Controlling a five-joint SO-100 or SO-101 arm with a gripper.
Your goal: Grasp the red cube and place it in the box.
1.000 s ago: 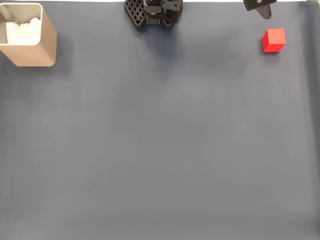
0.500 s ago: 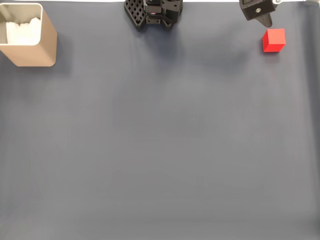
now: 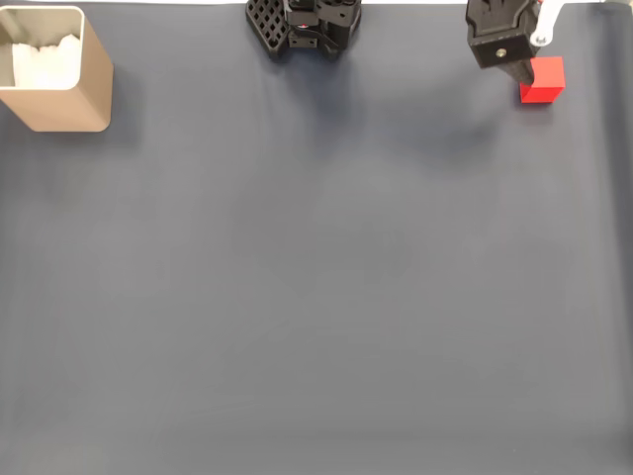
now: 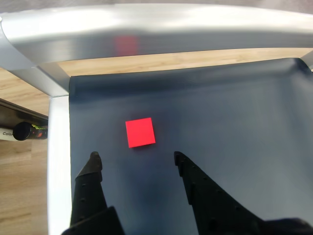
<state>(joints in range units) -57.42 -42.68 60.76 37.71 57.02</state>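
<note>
Just ahead of the spread gripper (image 4: 137,160), the red cube (image 4: 140,132).

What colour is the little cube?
Bright red; the red cube shows best in the wrist view.

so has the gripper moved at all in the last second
Yes. In the fixed view the gripper has come down the picture until it overlaps the red cube, which stayed put.

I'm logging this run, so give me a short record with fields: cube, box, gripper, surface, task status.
cube: red cube on the mat, upper right of the fixed view, ungrasped
box: box at the upper left of the fixed view, something white inside
gripper: gripper open, above the cube
surface: dark blue-grey mat
task status: cube not yet grasped
</note>
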